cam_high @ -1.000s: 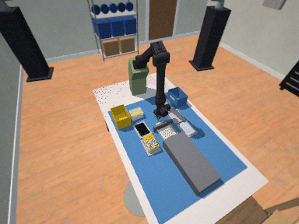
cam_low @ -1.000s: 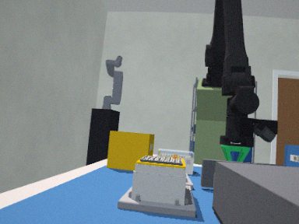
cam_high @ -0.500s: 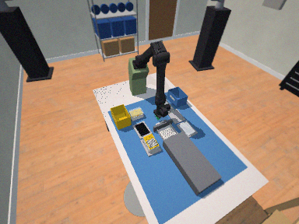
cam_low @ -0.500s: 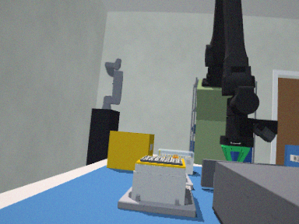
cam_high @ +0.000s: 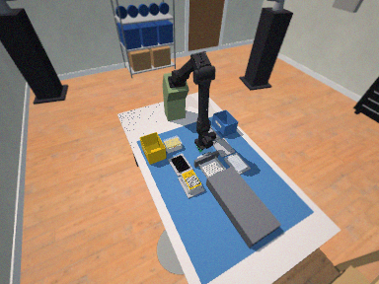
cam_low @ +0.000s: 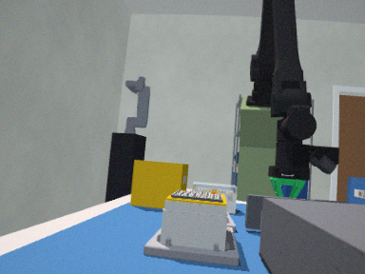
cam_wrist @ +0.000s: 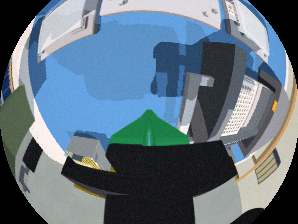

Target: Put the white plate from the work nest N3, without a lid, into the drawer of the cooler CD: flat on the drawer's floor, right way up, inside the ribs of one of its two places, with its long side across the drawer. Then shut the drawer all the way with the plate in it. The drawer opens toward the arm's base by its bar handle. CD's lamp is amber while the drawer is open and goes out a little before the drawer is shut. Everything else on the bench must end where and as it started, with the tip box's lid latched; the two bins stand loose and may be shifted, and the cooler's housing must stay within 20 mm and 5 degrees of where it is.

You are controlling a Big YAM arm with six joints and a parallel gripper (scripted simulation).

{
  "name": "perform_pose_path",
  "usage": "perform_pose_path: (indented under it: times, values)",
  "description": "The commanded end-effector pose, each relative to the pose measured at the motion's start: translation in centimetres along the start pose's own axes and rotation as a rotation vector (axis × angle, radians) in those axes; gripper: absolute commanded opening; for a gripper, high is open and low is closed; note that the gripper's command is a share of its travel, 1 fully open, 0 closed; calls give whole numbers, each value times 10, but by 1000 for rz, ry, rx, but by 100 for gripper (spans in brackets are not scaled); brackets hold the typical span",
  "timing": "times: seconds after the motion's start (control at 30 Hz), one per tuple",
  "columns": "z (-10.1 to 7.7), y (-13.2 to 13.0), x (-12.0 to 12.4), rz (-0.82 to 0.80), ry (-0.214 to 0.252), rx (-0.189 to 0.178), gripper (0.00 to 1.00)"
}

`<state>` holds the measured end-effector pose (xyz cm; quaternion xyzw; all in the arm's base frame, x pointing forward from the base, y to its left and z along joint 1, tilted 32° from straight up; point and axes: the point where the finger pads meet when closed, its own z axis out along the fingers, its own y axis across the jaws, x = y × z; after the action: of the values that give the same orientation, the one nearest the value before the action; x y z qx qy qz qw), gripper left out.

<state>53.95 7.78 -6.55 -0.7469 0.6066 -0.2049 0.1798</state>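
The cooler CD (cam_high: 243,204) is a long grey box on the blue mat; it also shows in the exterior view (cam_low: 311,233). At its end toward the arm's base, a grey drawer frame (cam_high: 209,164) stands out with a white dotted plate (cam_high: 212,169) lying flat in it. My gripper (cam_high: 202,145) has green fingers, is shut and holds nothing. It hangs low over the mat just in front of the drawer's end, on the arm's base side. It shows beside the drawer front (cam_low: 253,211) in the exterior view (cam_low: 287,189). In the wrist view the fingertips point at the mat, with the dark drawer (cam_wrist: 216,90) to their right. I cannot see the lamp.
A nest with a clear-lidded plate (cam_high: 238,163) lies right of the drawer. A tip box (cam_high: 191,181) and a black block (cam_high: 179,163) stand to the left. A yellow bin (cam_high: 153,148), a pale plate (cam_high: 173,143), a blue bin (cam_high: 224,123) and a tall green box (cam_high: 175,99) surround the arm.
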Motion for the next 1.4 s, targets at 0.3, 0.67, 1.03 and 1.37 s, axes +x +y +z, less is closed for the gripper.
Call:
perform_pose_path:
  times: [0.3, 0.67, 1.03, 1.37]
  values:
    - [4, -2, 3, -9, -2, -6, 0]
    - [4, -17, -2, -10, -5, -8, 0]
    - [3, -31, -5, -10, -7, -5, 0]
    - [4, -42, -6, -7, -7, -4, 0]
